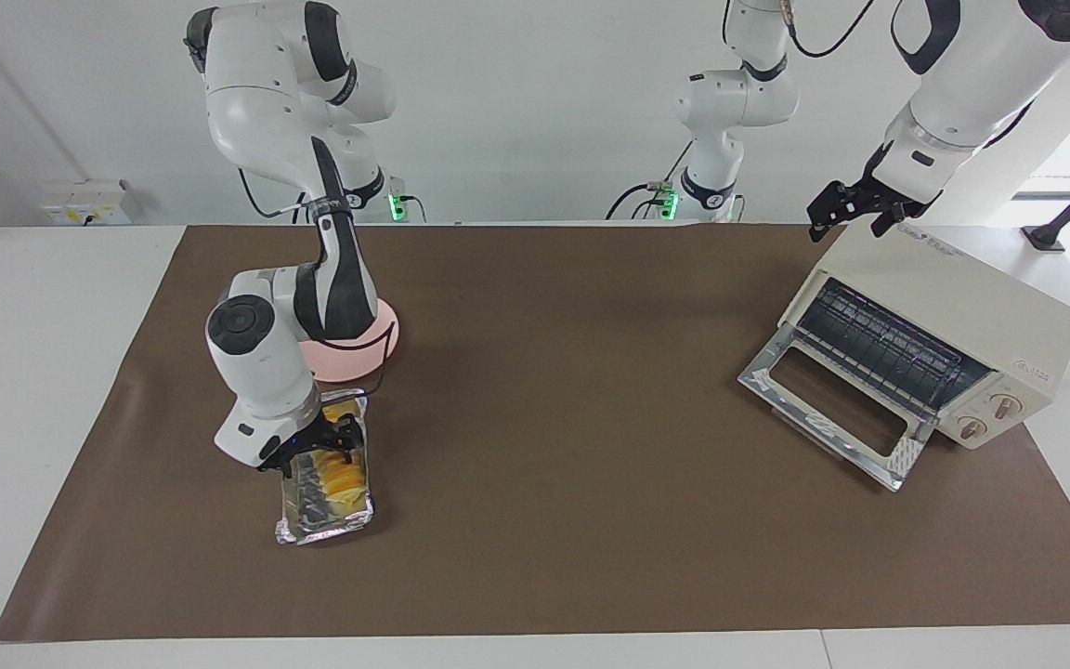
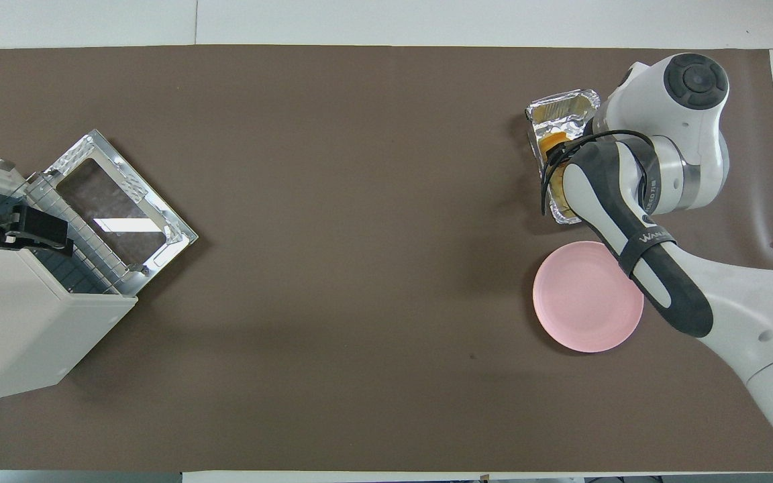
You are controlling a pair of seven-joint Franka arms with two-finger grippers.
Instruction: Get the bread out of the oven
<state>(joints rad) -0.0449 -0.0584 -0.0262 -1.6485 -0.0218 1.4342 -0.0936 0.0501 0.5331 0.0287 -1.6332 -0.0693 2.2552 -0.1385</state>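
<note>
- The bread (image 1: 347,476) lies in a crinkled foil tray (image 1: 326,528) on the brown mat (image 1: 554,465), toward the right arm's end of the table and farther from the robots than the pink plate (image 1: 384,346)
- The right gripper (image 1: 323,446) is down at the bread, directly over the loaf; its dark fingers (image 1: 346,435) straddle the loaf, but whether they are pressing on it cannot be told
- The loaf's long axis runs roughly away from the robots, along the tray's length, with its ridges crosswise
- The oven (image 1: 953,316) stands at the left arm's end, door (image 1: 832,409) dropped open flat on the mat, wire rack (image 1: 888,348) showing
- The left gripper (image 1: 855,212) hovers over the oven's top rear corner; its fingers are open
- Small red print on the oven's front near the knobs (image 1: 988,415) is unreadable; the right arm's strap reads "WANL", partly visible
</note>
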